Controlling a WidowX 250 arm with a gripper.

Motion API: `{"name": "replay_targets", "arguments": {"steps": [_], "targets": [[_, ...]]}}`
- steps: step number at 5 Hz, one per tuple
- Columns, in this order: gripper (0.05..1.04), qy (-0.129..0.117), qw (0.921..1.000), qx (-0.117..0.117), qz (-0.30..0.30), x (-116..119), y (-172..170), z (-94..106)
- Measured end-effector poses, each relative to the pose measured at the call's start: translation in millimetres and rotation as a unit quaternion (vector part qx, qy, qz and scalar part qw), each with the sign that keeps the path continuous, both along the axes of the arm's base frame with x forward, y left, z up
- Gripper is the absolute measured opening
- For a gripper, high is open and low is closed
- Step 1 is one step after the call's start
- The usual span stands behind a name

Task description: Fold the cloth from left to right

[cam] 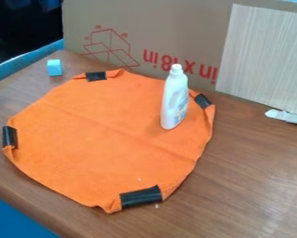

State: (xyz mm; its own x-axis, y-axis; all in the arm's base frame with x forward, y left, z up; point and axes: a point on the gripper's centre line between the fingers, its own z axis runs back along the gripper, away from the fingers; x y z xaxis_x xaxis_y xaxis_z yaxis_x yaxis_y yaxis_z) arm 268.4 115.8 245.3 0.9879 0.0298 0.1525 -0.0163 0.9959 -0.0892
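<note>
While the orange cloth (94, 148) lies spread, white bottle (174, 102) at its two o'clock, cannot tell end effector's opening, hold or bearing.

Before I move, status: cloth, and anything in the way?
Orange cloth spread out, not folded across. Black tape at its edge. White bottle upright on cloth, likely blocking.

A white bottle (174, 98) stands near brown cardboard (147, 28) and a pale panel (266, 56), a blue block (55, 68) well apart.

Bottle (175, 98) on cloth (101, 139)
</note>
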Motion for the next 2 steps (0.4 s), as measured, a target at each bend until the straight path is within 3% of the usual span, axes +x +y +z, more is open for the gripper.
{"name": "replay_targets", "arguments": {"steps": [1, 2], "targets": [[1.001, 0.014, 0.9999, -0.008, 0.002, 1.6, 0.8, -9.4], [1.001, 0.001, 0.9975, -0.027, 0.066, -6.7, 21.7, -41.6]]}}
